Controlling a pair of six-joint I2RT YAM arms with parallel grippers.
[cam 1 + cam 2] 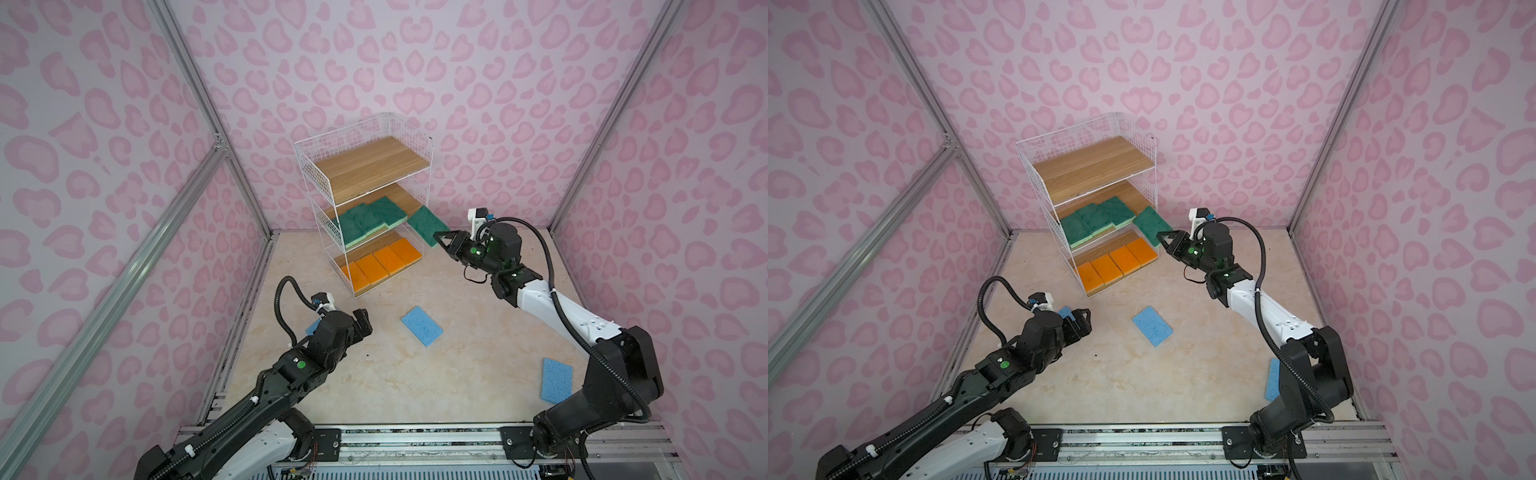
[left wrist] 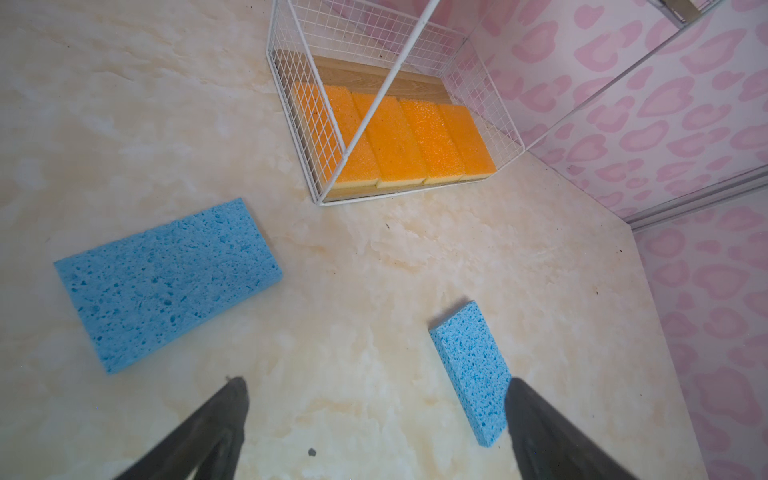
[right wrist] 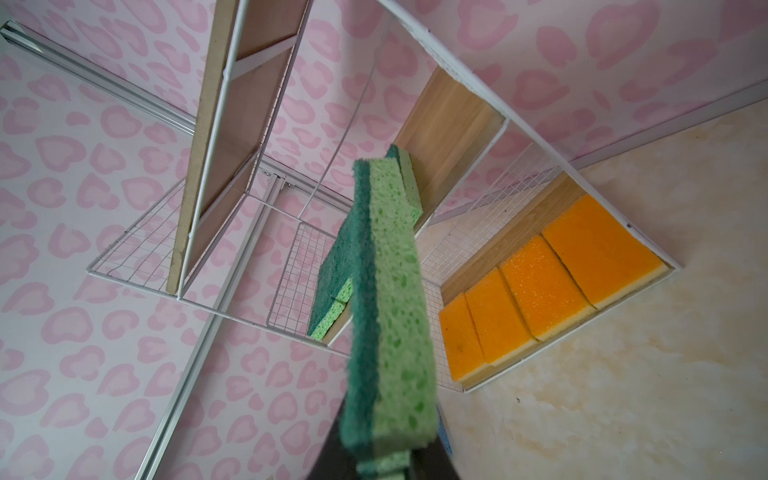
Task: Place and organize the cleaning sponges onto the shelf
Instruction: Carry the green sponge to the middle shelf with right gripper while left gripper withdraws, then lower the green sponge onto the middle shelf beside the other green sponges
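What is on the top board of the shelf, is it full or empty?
Empty. In both top views the top board shows only bare wood; the green sponges sit one tier down, the orange sponges at the bottom.

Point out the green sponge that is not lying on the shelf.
The green sponge pinched in the right gripper, tilted by the shelf; the other green ones lie on its middle board.

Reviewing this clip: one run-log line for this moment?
right gripper: holds green sponge beside shelf | left gripper: open, near blue sponge
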